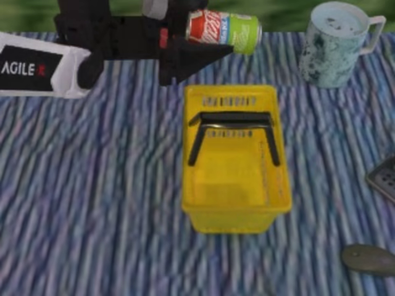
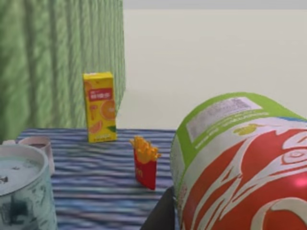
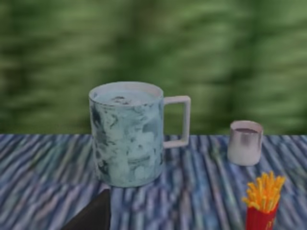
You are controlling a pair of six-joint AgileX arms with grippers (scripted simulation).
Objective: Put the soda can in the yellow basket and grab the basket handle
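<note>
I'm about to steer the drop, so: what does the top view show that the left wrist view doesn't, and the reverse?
Only the top view: the yellow basket with its basket handle folded across the rim, and the left gripper holding the soda can on its side beyond the basket's far rim. Only the left wrist view: an orange juice carton and a red box of fries on the cloth. Both: the soda can, close up in the wrist view, the marbled mug, and the striped tablecloth.
</note>
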